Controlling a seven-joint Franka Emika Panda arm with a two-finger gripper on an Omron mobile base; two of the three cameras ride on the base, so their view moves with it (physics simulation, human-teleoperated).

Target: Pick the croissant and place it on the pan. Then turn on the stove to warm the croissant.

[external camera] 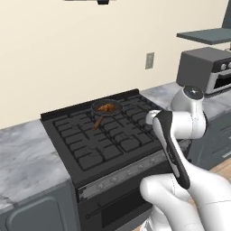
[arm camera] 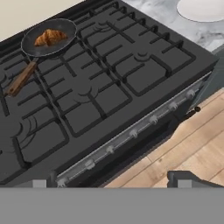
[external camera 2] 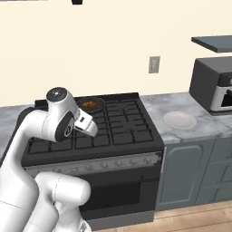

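Nearest in the hand view, the gripper (arm camera: 112, 177) is hanging out in front of the stove's (arm camera: 131, 74) near edge, over the wooden floor (arm camera: 192, 144), with its 2 fingertips (arm camera: 186, 178) standing wide apart and nothing between them. Just beyond them the silver knob strip (arm camera: 131, 133) is running along the stove front, carrying a row of small round knobs (arm camera: 153, 119).

Farther back, the grates are lying bare across the near burners. At the back middle burner the pan (arm camera: 48, 37) is sitting with its wooden handle (arm camera: 22, 78) pointing toward the near side, and the croissant (arm camera: 49, 37) is already lying inside its bowl. Beyond the stove's right edge, the white plate (arm camera: 203, 8) is resting on the marble counter (external camera 2: 190, 131), and the toaster oven (external camera 2: 213, 86) is standing at the far right.

Judging from this, the placing looks done and the step in hand is turning on the burner. To do it well, the gripper should be picking the knob that serves the back middle burner, probably one toward the middle, though the pictures are not showing which. It should be coming in square to the strip, closing both fingers evenly around the knob's rim, then twisting steadily without slipping off or nudging a neighbour.
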